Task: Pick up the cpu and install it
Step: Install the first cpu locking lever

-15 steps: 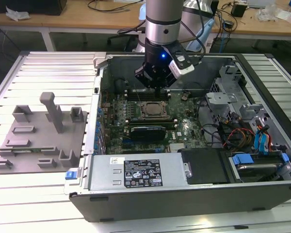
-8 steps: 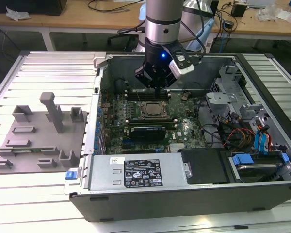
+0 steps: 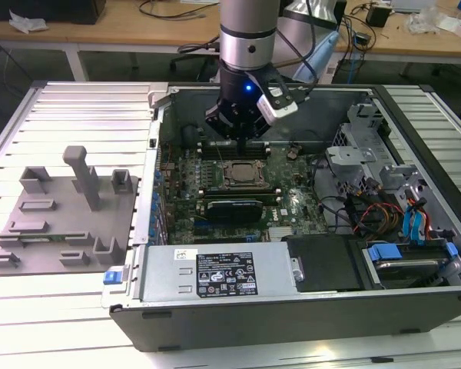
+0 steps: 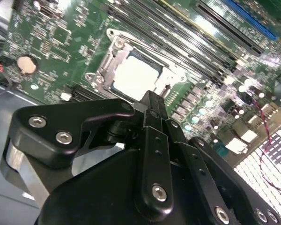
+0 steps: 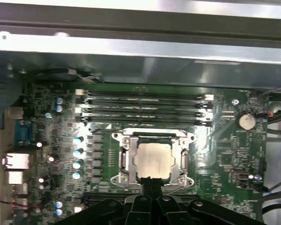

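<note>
— Nearest the lens, black claw [image 4: 152, 101]: pinched shut, gripping nothing.
— And the cpu [image 5: 154, 158]?
— Lying flat inside the socket [image 5: 123, 159], middle of the motherboard [image 5: 225, 154], below the claw tip. Probably seated already, hence the empty grip; touching or hovering, cannot tell.
— Around it?
— Rows of memory slots [image 5: 145, 105] between socket and the case wall [image 5: 178, 70]; a dark module [image 3: 234, 209] on the socket's other side. Open from above, no obstruction. Cables [image 3: 369, 211] bundled toward the case's far side, clear of the socket. Well apart, on the counter [image 3: 61, 307] past the case's side edge, a grey pegged plate [image 3: 61, 223].
</note>
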Controlling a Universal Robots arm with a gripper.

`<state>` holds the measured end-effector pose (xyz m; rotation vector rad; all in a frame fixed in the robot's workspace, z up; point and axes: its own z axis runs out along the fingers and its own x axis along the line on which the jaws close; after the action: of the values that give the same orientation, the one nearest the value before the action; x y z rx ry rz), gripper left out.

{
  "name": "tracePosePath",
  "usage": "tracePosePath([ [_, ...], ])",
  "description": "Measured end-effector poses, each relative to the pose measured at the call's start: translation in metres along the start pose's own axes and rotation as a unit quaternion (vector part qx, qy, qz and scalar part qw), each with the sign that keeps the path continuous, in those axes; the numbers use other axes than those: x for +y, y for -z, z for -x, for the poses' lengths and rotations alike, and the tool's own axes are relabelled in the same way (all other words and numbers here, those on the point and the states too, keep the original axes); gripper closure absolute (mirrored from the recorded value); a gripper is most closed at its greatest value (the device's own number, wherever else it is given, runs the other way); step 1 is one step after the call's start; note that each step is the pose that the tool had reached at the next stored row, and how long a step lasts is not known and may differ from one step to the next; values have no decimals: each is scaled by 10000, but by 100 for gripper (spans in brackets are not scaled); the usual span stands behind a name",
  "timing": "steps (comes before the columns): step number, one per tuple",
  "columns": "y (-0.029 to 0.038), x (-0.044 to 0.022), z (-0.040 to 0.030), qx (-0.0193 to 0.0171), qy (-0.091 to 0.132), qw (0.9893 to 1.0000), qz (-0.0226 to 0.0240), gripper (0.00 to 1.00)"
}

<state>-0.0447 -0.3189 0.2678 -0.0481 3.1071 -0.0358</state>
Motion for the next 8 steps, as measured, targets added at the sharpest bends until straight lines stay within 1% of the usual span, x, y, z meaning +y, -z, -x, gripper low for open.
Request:
tracePosePath([
  [5, 8, 7, -240, 0, 0, 10000, 0, 89],
  [8, 10, 10, -318, -1, 0, 10000, 0, 89],
])
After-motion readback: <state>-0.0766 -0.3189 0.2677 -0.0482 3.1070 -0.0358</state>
